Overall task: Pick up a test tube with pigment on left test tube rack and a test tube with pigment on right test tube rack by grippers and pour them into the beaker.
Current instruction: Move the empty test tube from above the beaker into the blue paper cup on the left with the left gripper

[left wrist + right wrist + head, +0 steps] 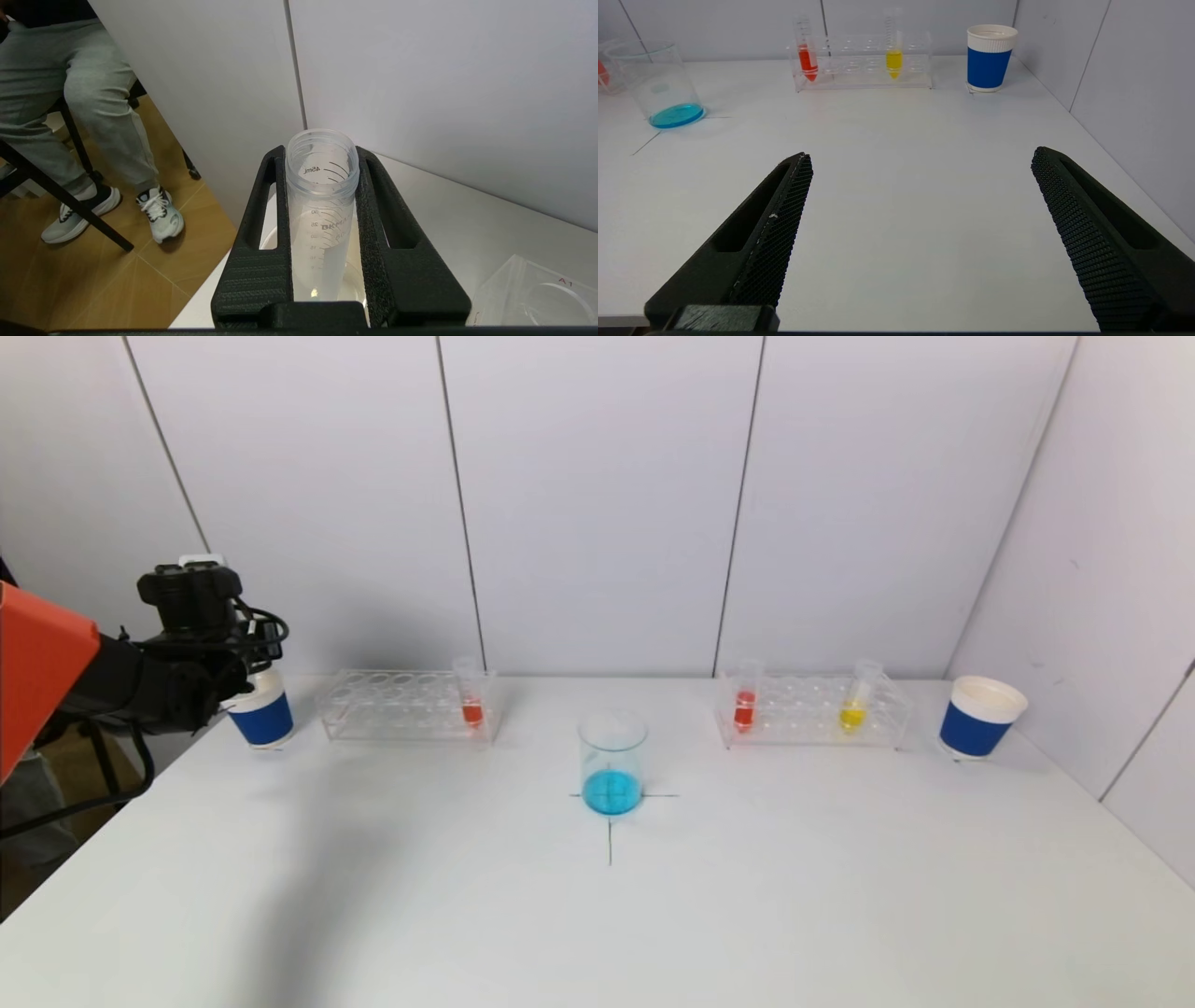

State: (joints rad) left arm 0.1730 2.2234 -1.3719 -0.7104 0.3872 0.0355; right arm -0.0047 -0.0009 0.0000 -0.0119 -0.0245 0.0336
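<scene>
Left arm raised at the far left edge of the table (373,896), wrist bent downward over the left paper cup (262,714). Left gripper (322,186) clamped on an empty test tube (321,205), fingers (261,224) pressed against both sides of its clear graduated wall; tube held with open mouth toward the wrist camera, lower end above the cup's white interior. No pigment visible inside this tube.

Right arm out of the head view. Right gripper (920,224) seen only from its own wrist camera: held well above bare tabletop on the right side, fingers (775,233) spread wide apart, nothing between them.

Beaker (612,763) upright at table centre on a drawn cross mark, a shallow layer of blue liquid at its bottom.

Left test tube rack (406,707) near the back wall, just beside the left paper cup: one tube with orange-red pigment (470,695) standing at its right end, remaining holes open.

Right test tube rack (812,713) at the back right: tube with red pigment (745,695) at the left end, tube with yellow pigment (855,700) toward the right end, tilted slightly.

Right paper cup (980,717), blue-sleeved with a white rim, upright beside the right rack; contents not discernible.
</scene>
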